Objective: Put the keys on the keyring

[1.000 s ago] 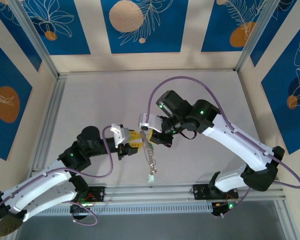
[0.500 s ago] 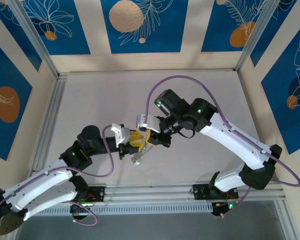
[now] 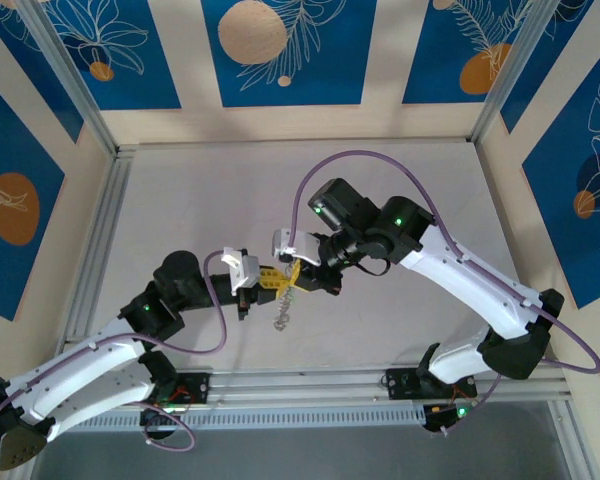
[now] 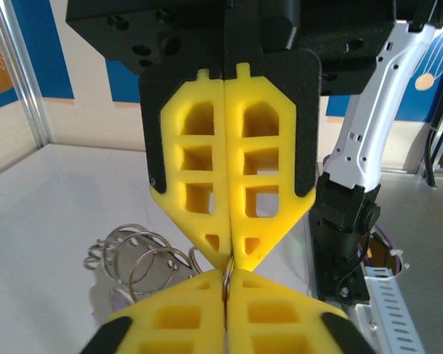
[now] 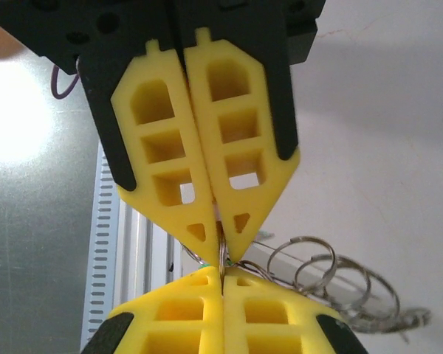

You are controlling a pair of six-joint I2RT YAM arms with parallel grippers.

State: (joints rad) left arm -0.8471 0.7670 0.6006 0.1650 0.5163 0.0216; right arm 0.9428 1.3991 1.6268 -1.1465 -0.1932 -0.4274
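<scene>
Two grippers meet tip to tip over the middle of the table (image 3: pixel 200 200), the left gripper (image 3: pixel 276 281) reaching in from the left and the right gripper (image 3: pixel 297 273) from the right. Both have their yellow fingers pressed flat together, and both are clamped on the keyring (image 4: pixel 136 253), each nipping the same short stretch of its thin wire at the very point of the fingers. In the left wrist view the wire shows as a dark sliver caught in the seam between that gripper's own fingertips (image 4: pixel 199 291), with the right gripper's pointed tips coming down onto it from above, so the two pairs nearly touch. The right wrist view shows the same pinch from the other side. The rest of the keyring lies outside both grips: several silvery loops fan out sideways from the pinch, to the left in the left wrist view and to the right in the right wrist view, free of the fingers. From above, the cluster of loops (image 3: pixel 282 312) trails from the pinch toward the near edge of the table; whether its end touches the surface cannot be told. The key is too small to pick out with certainty.
</scene>
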